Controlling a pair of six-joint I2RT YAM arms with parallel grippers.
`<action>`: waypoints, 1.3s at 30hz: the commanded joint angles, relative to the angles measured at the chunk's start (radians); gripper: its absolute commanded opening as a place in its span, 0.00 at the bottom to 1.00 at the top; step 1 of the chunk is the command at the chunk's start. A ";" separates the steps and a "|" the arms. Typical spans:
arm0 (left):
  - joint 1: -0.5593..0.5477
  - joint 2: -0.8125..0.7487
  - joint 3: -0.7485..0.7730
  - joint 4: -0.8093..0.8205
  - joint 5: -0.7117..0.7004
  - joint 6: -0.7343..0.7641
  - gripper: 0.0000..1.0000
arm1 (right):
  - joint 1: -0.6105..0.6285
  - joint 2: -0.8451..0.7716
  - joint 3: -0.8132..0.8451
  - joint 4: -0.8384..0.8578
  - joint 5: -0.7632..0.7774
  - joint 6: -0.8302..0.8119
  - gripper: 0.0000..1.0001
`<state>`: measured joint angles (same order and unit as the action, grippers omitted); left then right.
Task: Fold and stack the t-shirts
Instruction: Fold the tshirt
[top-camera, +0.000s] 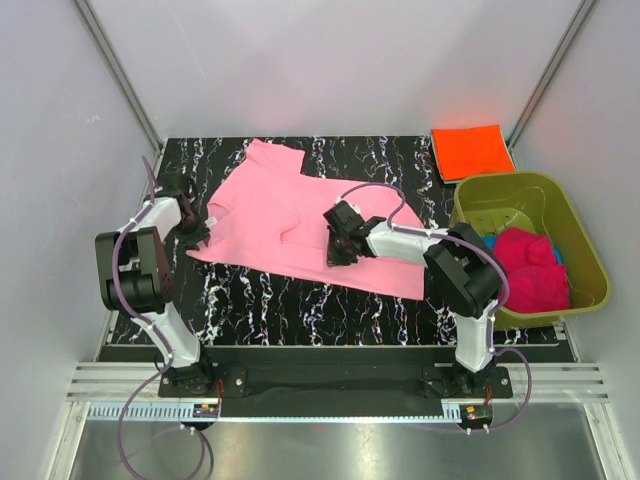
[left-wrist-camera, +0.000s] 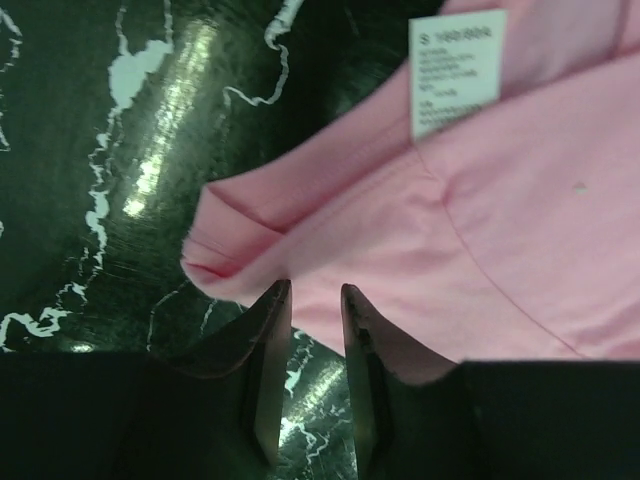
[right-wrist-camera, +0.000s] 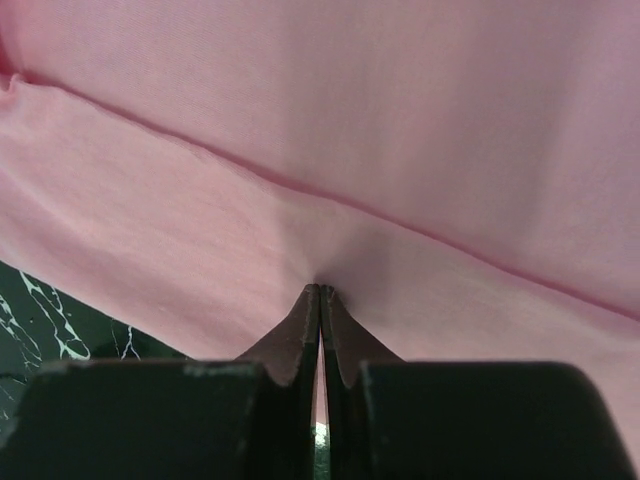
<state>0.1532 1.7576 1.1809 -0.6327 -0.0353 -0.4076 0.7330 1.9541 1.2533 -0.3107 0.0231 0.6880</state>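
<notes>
A black desk (top-camera: 300, 300) veined with white marbling fills the middle. An olive-green plastic tub (top-camera: 505, 200) sits at its right side. Plain white walls (top-camera: 330, 60) stand around it, and a ribbed metal rail (top-camera: 560, 380) runs along the near edge.

light: bright, even, overhead | glare: sheen on table (left-wrist-camera: 165, 130) | focus: near wrist-view edges soft

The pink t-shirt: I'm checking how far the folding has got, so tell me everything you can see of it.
The pink t-shirt is soft, plain light-pink fabric, lying mostly flat and skewed on the black marbled table, partly folded over itself. A white printed label shows on it. The right gripper is shut, over the fabric near its middle; the left gripper stands slightly open at its rolled left edge.
</notes>
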 joint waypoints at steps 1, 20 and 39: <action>0.008 0.049 0.048 0.033 -0.145 -0.019 0.31 | 0.000 -0.055 -0.044 -0.028 0.055 -0.028 0.06; 0.016 -0.024 0.118 -0.024 -0.360 0.004 0.34 | 0.014 -0.187 -0.123 -0.059 0.047 0.044 0.12; -0.172 0.035 0.005 0.191 0.163 -0.192 0.36 | 0.016 -0.411 -0.130 -0.159 0.100 0.067 0.13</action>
<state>-0.0353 1.7664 1.2076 -0.4721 0.0826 -0.5571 0.7406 1.5944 1.1107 -0.4458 0.0738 0.7502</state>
